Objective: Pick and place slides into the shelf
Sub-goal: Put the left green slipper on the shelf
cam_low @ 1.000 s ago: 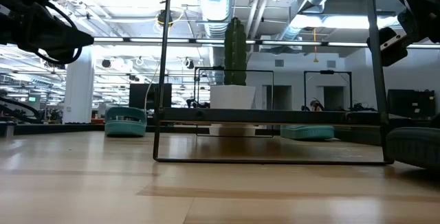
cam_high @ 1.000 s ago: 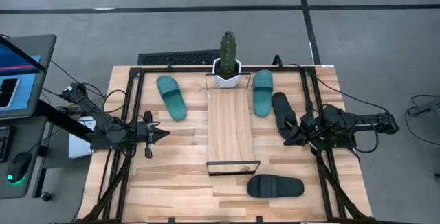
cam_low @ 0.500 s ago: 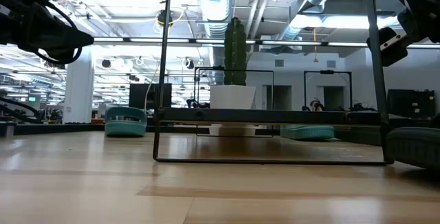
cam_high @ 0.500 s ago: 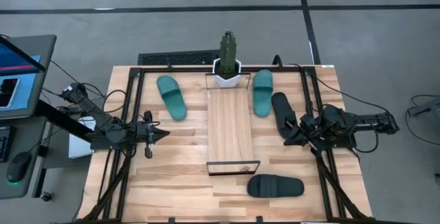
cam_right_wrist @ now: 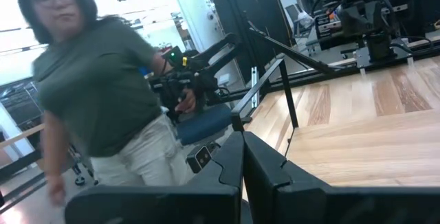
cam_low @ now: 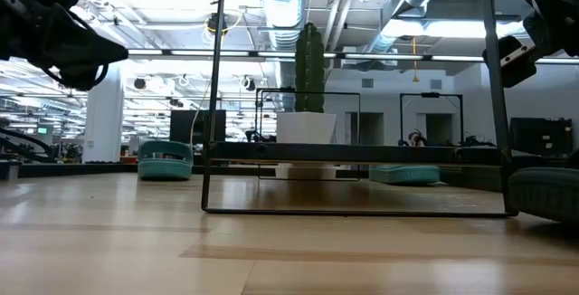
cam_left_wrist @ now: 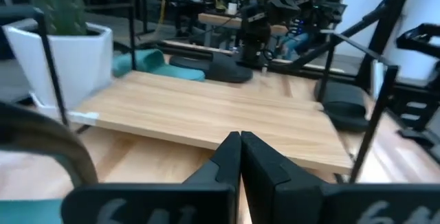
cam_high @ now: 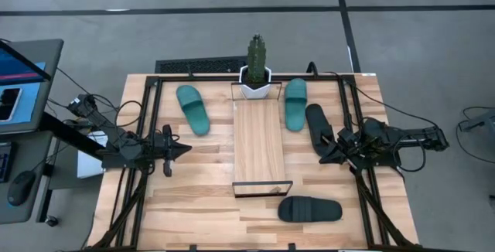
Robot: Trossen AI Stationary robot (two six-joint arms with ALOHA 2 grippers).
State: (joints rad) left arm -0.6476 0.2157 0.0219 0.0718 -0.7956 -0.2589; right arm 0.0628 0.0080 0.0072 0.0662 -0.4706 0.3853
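The shelf (cam_high: 259, 144) is a light-wood plank with black wire end frames, lying down the table's middle. One teal slide (cam_high: 192, 109) lies on its sole left of it, the other teal slide (cam_high: 295, 103) right of it. One black slide (cam_high: 317, 127) lies beside that one, and the second black slide (cam_high: 309, 209) near the table's front edge. My left gripper (cam_high: 186, 150) hovers shut left of the shelf, pointing at it. My right gripper (cam_high: 322, 157) hovers shut just off the near end of the black slide. In the left wrist view my left gripper (cam_left_wrist: 239, 141) faces the shelf (cam_left_wrist: 206, 114).
A white pot with a cactus (cam_high: 256, 78) stands at the shelf's far end. Black frame rails (cam_high: 151, 128) run along the table's sides. A person (cam_right_wrist: 103, 93) stands beyond the table in the right wrist view. Bare wood lies between the left gripper and the shelf.
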